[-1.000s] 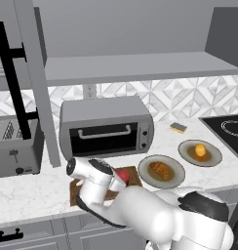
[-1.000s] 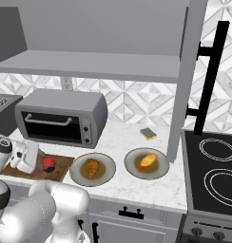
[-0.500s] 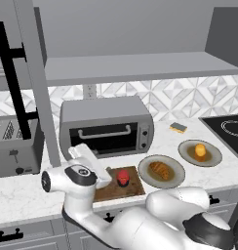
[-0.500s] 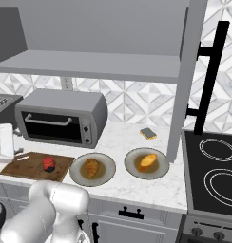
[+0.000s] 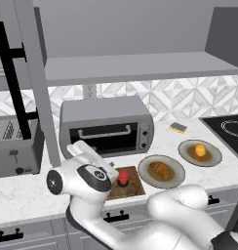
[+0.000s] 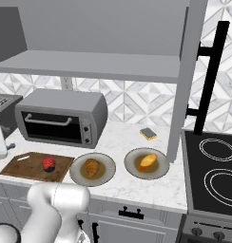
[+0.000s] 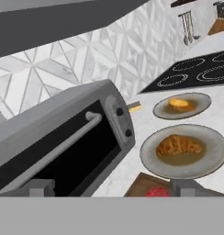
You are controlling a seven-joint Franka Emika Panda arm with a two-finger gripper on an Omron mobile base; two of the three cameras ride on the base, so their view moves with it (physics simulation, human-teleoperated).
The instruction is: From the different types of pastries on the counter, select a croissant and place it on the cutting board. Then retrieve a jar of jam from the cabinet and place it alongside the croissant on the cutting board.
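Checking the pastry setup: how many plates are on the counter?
2: one plate holding the croissant beside the cutting board; another plate holding the round bun, nearer the stove.

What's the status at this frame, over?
Gripper open, empty. Jar of jam on cutting board. Croissant on its plate, not yet moved. Nothing blocking it.

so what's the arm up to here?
The gripper is open and holds nothing, hanging just off the left end of the cutting board. The jam jar stands on the board. The croissant is on its grey plate beside the board, not on it.
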